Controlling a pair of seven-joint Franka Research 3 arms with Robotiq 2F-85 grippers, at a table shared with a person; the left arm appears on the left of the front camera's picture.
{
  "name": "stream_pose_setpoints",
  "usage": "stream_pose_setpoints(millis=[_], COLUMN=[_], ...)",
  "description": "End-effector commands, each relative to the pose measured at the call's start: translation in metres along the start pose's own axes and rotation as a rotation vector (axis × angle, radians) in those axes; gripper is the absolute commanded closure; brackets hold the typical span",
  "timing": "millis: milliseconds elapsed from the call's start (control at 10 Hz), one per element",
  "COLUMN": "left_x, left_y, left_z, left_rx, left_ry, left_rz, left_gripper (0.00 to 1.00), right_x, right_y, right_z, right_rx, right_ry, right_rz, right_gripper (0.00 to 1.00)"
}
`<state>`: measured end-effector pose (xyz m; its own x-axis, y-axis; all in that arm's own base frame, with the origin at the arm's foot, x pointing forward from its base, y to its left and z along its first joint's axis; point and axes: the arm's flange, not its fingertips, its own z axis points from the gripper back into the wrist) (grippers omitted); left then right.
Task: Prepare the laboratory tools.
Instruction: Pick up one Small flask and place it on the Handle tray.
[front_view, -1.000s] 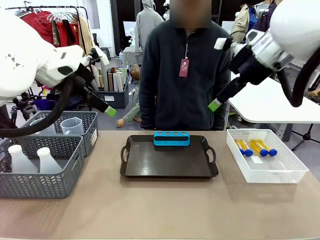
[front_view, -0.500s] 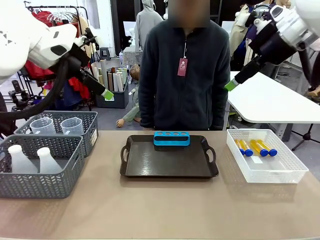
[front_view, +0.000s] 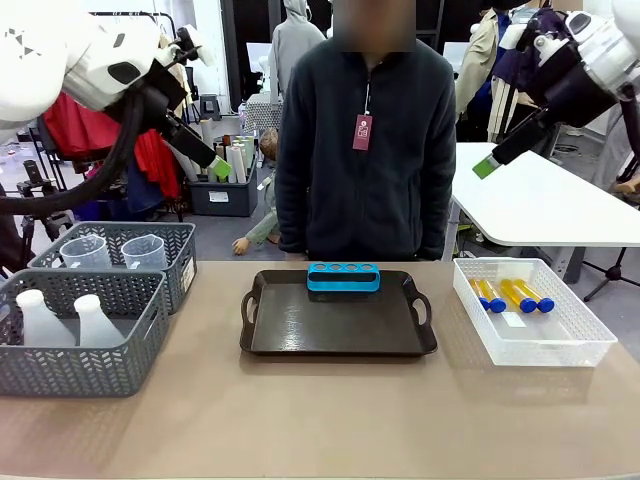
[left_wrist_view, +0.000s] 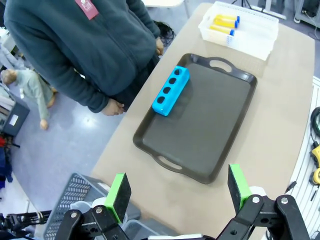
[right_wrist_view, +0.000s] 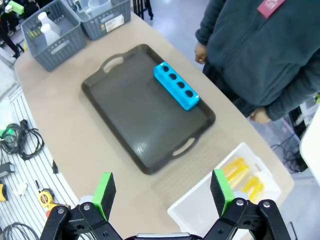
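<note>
a smooth tan table (front_view: 320, 420) bears two grey plastic lattice baskets (front_view: 80, 368) at left, a dark handled tray (front_view: 330, 328) centrally, and a white mesh bin (front_view: 540, 352) at right.

Past your tan counter (front_view: 320, 420) you look into a crowded workshop. A rack of red clothes (front_view: 70, 125) stands at far left, with a dark bin (front_view: 225, 197) of paper rolls (front_view: 237, 160) on the floor beside it. A white table (front_view: 550, 205) stands at right. The floor (left_wrist_view: 75, 145) is smooth blue-grey under even light.

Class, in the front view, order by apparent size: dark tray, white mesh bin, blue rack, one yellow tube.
1. Dark tray and white mesh bin: too alike to rank.
2. Blue rack.
3. Yellow tube.
</note>
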<state>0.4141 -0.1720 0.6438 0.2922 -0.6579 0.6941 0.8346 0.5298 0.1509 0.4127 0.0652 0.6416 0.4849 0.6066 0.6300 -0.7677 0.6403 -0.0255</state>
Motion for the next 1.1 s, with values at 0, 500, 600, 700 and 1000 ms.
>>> stream_pose_setpoints(millis=[0, 500, 600, 700, 1000], left_x=[0.0002, -0.0008, -0.0008, -0.0008, -0.0008], left_y=[0.0062, 0.0024, 0.0024, 0.0024, 0.0024], left_z=[-0.0007, -0.0017, -0.0017, -0.0017, -0.0017], left_rx=[-0.002, 0.004, 0.004, 0.004, 0.004], left_ry=[0.011, 0.006, 0.006, 0.006, 0.006], left_rz=[-0.02, 0.002, 0.002, 0.002, 0.002], left_gripper=[0.0, 0.0, 0.0, 0.0, 0.0], right_x=[0.0026, -0.0002, -0.0002, -0.0002, -0.0002], right_y=[-0.0022, 0.0003, 0.0003, 0.0003, 0.0003], right_z=[0.0017, -0.0004, -0.0004, -0.0004, -0.0004], right_rx=[0.021, 0.003, 0.003, 0.003, 0.003], right_ry=[0.001, 0.003, 0.003, 0.003, 0.003], right_rz=[0.025, 0.001, 0.001, 0.001, 0.001], right_gripper=[0.0, 0.0, 0.0, 0.0, 0.0])
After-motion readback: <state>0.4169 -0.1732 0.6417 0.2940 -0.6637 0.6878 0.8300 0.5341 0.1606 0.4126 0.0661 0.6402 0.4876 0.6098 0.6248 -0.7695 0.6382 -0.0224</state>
